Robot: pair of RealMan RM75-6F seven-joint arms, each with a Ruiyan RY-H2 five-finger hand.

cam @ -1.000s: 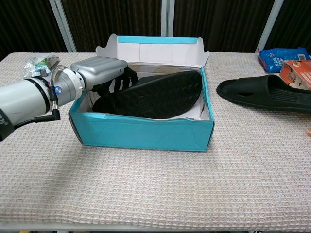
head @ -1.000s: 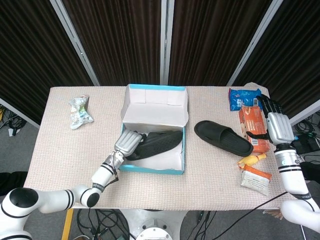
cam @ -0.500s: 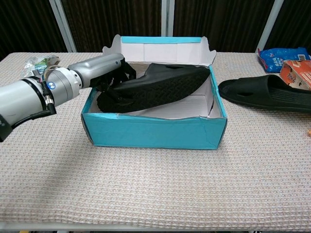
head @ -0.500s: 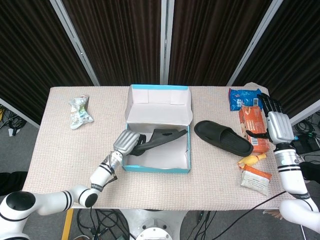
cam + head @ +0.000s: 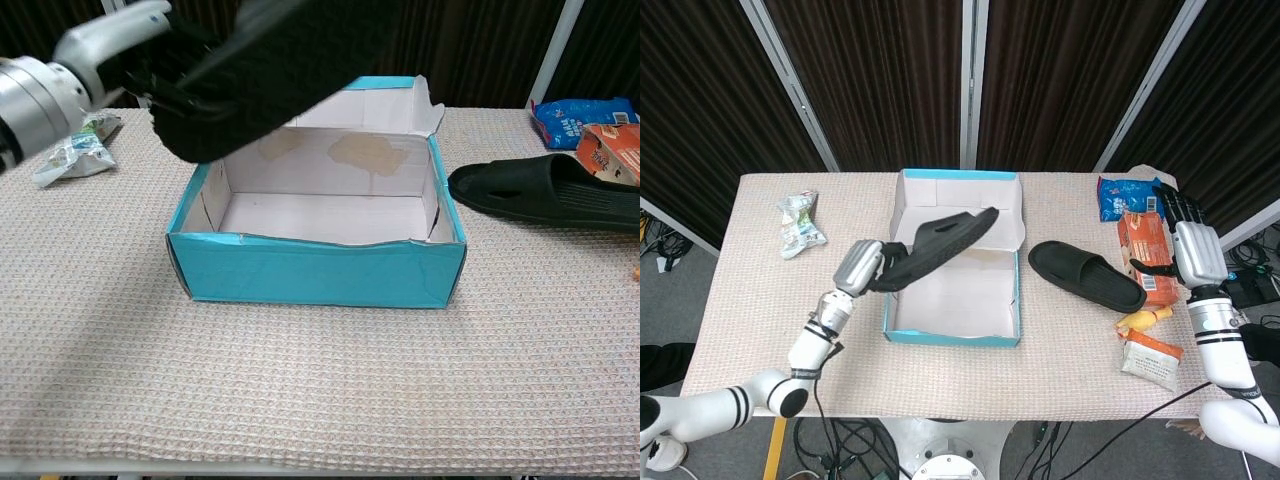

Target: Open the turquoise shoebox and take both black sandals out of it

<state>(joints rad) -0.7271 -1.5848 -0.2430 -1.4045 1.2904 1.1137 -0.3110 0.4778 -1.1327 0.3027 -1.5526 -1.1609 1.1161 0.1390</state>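
The turquoise shoebox (image 5: pixel 952 337) (image 5: pixel 318 272) stands open in the middle of the table, its white inside bare. My left hand (image 5: pixel 861 266) (image 5: pixel 120 45) grips one black sandal (image 5: pixel 940 242) (image 5: pixel 260 70) by its heel end and holds it in the air above the box's left side, toe pointing up and right. The other black sandal (image 5: pixel 1085 275) (image 5: pixel 545 192) lies on the table right of the box. My right hand (image 5: pixel 1193 248) rests at the right table edge beside an orange carton, fingers straight, holding nothing.
An orange carton (image 5: pixel 1146 254) (image 5: pixel 611 150) and a blue snack bag (image 5: pixel 1128 196) (image 5: pixel 577 117) lie right of the sandal. A yellow toy (image 5: pixel 1143 319) and a white packet (image 5: pixel 1154 359) sit near the right front. A crumpled wrapper (image 5: pixel 800 223) (image 5: pixel 70 152) lies far left.
My left hand has lifted the sandal out of the box and up to the left. The box has shifted slightly right and now stands without a sandal in it. The right arm has not moved.
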